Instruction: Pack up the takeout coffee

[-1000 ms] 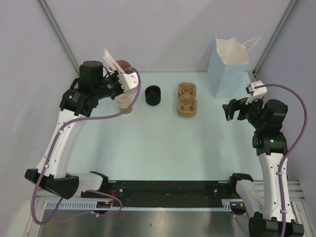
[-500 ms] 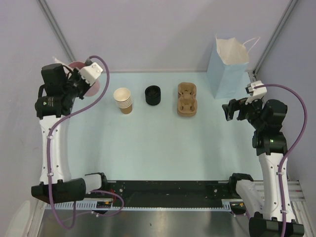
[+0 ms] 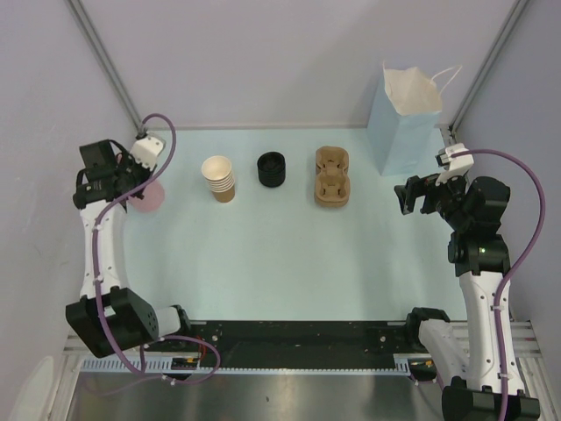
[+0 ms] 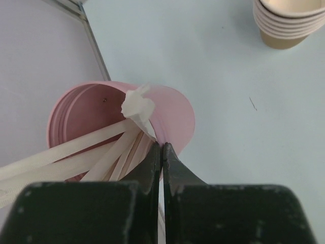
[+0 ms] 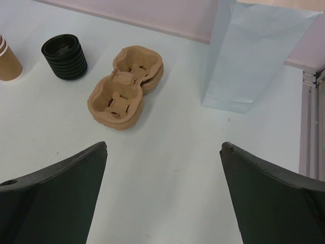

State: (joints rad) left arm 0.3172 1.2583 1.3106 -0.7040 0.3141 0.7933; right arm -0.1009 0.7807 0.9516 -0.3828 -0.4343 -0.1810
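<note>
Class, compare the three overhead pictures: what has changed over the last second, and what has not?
The left gripper, jaws shut on the pink cup, swung it from the cup stack leftward and nearer the bases. The right gripper, lids, carrier and bag stayed put.

The overhead camera hangs above and behind both arm bases, looking steeply down on the whole surface (image 3: 280,263) from far off. The left wrist camera sits right behind the left claw (image 4: 162,147), peering down past its tips, very close to a pink cup (image 4: 175,112). The right wrist camera rides behind the right claw (image 5: 163,145), facing forward and down from farther back, with a cup holder (image 5: 124,81) and bag (image 5: 249,56) beyond. Both wrist views catch the stack of cups (image 4: 284,25).
</note>
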